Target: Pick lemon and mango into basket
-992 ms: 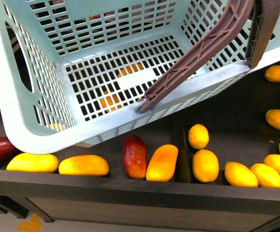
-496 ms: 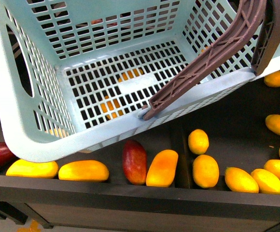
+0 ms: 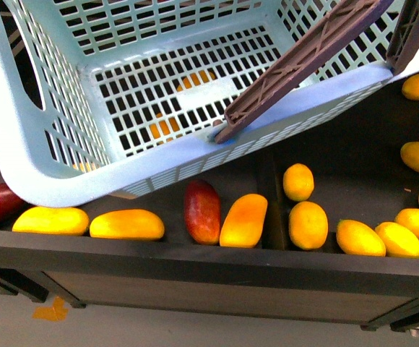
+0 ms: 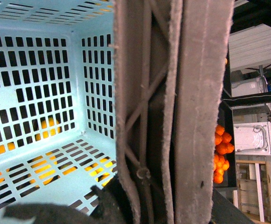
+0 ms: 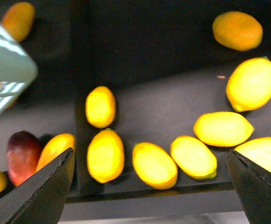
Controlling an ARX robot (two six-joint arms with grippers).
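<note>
Matte black, wedge-shaped jaws

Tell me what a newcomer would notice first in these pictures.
The pale turquoise basket fills the upper front view, tilted over the dark shelf, its brown handle slanting across it. Below it, yellow fruits line the shelf's front edge, with a red-blushed mango mid-row. The right gripper hangs open above those on the right.

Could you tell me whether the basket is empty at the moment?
Empty: the basket has a bare floor; the orange patches are fruit seen through its lattice, underneath.
</note>
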